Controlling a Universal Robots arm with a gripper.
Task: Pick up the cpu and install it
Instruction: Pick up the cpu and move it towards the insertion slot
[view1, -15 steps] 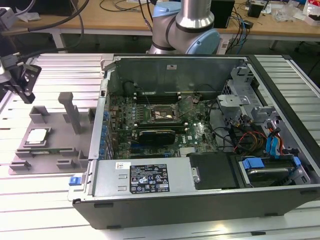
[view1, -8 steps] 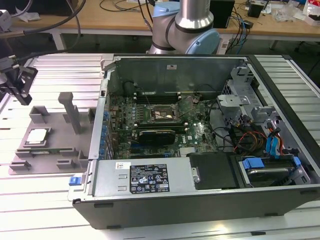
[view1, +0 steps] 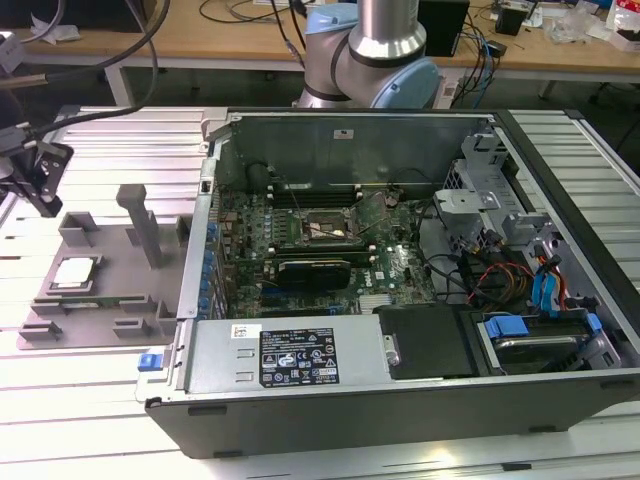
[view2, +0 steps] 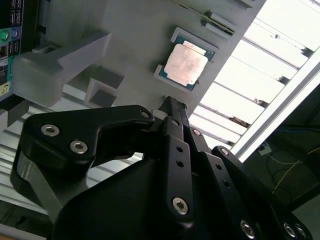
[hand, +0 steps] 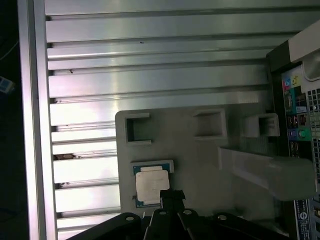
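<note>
My jaws are matte black with silver screw heads. The cpu has a silvery-white top and a green rim. Its tray is plain pale grey. The bench is bright silver, striped with dark grooves. The computer case is dark grey, its board green, its drive handle blue.

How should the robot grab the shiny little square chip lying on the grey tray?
Best guess: come straight down from above and pinch the cpu by two opposite thin edges. It lies flat, metal plate up, in a shallow pocket of the grey tray, so nothing can slide under it. The pocket's raised lips also block some of its sides.
</note>
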